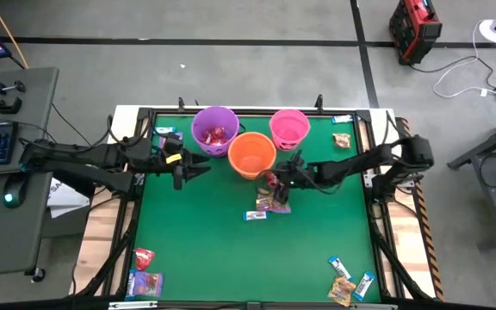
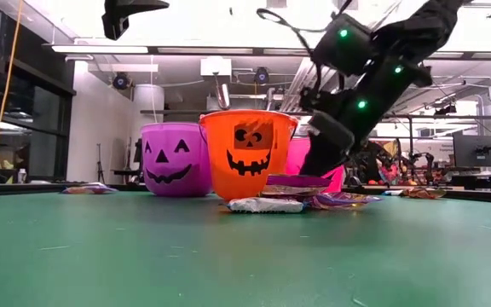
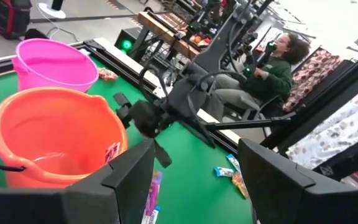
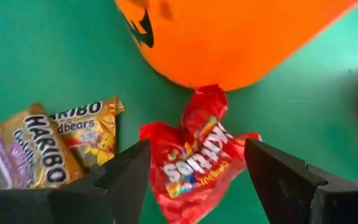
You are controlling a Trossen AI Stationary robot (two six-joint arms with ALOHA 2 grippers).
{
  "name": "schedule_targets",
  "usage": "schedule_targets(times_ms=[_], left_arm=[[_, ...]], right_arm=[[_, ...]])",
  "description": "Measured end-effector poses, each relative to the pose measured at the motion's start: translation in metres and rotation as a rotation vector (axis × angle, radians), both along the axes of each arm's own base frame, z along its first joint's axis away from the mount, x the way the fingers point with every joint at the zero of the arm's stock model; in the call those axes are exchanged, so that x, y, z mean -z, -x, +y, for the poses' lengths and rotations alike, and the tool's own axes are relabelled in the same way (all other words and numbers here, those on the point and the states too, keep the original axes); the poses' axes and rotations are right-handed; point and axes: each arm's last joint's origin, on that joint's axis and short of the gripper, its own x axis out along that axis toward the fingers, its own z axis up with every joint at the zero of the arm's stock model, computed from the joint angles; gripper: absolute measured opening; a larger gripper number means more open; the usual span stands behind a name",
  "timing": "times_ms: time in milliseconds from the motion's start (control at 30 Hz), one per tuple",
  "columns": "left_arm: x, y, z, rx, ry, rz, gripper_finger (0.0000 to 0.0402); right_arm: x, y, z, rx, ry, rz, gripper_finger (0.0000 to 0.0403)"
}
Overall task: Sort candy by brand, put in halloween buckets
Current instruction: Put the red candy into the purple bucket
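High view: green surface (image 1: 205, 250) carries three buckets in a cluster toward the far edge: purple bucket (image 1: 214, 130), orange bucket (image 1: 251, 154) just in front and between, pink bucket (image 1: 289, 127). Red wrappers show inside the purple one. Left gripper (image 1: 198, 169) sits just left of the orange bucket, fingers apart, nothing between them. Right gripper (image 1: 275, 181) sits low at the orange bucket's near right side, over a red packet (image 1: 269, 181). Small pile of candy (image 1: 272, 202) just in front of it, a blue-and-white piece (image 1: 256, 215) beside that. More candy at the near right corner (image 1: 348, 284), near left corner (image 1: 145, 274), and far right by the pink bucket (image 1: 342, 139).

Low view: purple and orange buckets show jack-o'-lantern faces; pink partly hidden behind the right arm. Right arm (image 2: 356, 94) comes down beside the orange bucket; flat wrappers (image 2: 267, 205) lie at its foot.

Left wrist view: the two fingers (image 3: 126, 183) are spread, empty, with the orange bucket's rim close by and the pink one beyond. A seated person (image 3: 266, 74) shows past the surface.

Right wrist view: fingers (image 4: 126, 177) open wide, straddling a red Skittles packet (image 4: 194, 158) lying on the surface, touching the orange bucket's base. Not closed on it. Two gold Haribo packets (image 4: 61, 146) lie just beside.
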Motion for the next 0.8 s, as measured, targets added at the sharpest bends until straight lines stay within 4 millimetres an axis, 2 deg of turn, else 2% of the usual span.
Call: schedule_targets(times_ms=[100,200,300,400,467,633,700,800], left_arm=[[0.000,0.000,0.000,-0.003,-0.001,0.000,0.0223],[0.000,0.000,0.000,-0.004,-0.001,0.004,0.0223],[0.001,0.000,0.000,-0.008,-0.017,0.007,0.0223],[0.000,0.000,0.001,-0.023,-0.033,0.008,0.0223],[0.000,0.000,0.001,-0.030,-0.052,0.009,0.0223],[-0.001,0.001,0.002,-0.059,-0.131,0.015,0.0223],[-0.002,0.002,0.003,-0.086,-0.169,0.012,0.0223],[-0.005,0.002,0.005,-0.131,-0.240,-0.002,0.0223]], right_arm=[[0.010,-0.001,0.000,0.004,-0.003,0.037,0.0245],[0.014,-0.001,0.000,0.035,-0.027,0.051,0.0214],[0.014,0.002,0.002,0.048,-0.045,0.072,0.0146],[0.004,0.010,0.008,0.029,-0.090,0.094,0.0051],[-0.008,0.019,0.014,-0.002,-0.118,0.116,0.0015],[-0.056,0.052,0.025,-0.041,-0.097,0.112,0.0028],[-0.083,0.061,0.026,-0.039,-0.072,0.032,0.0017],[-0.129,0.066,0.023,-0.015,-0.012,-0.196,0.0005]])
